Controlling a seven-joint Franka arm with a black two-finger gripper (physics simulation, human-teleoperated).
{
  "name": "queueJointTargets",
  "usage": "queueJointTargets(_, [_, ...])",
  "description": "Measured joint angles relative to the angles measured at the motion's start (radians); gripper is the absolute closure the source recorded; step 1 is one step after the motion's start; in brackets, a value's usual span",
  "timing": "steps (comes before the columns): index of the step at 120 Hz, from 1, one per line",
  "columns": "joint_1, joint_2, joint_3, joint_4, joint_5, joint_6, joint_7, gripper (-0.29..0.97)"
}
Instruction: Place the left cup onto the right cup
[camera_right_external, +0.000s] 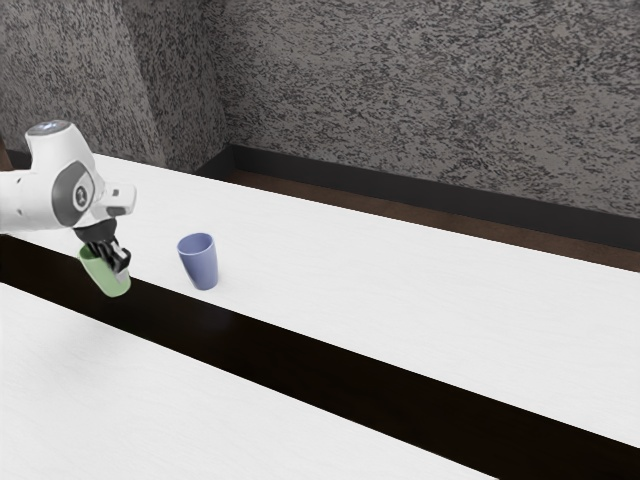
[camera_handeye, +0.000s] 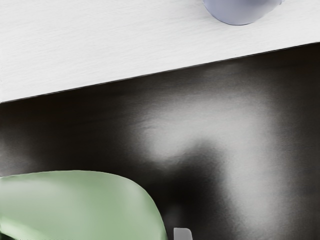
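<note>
Green cup, the left one of the pair, hangs tilted in my gripper, whose black jaws are clamped on its upper part. It sits above the dark band that runs across the tabletop, near that band's end at the exterior view's left. Its mouth is covered by the fingers, so I cannot see inside it. In the wrist view the green cup is a blurred mass just under my hand, cut off by the frame.

Blue cup, the right one, stands upright with its mouth up on the white strip of the tabletop, just beyond the dark band's far edge and apart from the green cup. I can see only its own blue wall inside it. In the wrist view only part of the blue cup shows.

A speckled grey wall rises behind the tabletop's far edge. Nothing stands between the two cups.
</note>
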Motion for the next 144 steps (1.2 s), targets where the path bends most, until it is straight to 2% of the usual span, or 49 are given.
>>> queueJointTargets(52, [0.001, -0.011, -0.082, 0.162, 0.116, -0.220, -0.125, 0.78])
queueJointTargets(144, [0.002, -0.003, -0.197, 0.360, 0.206, -0.431, -0.276, 0.78])
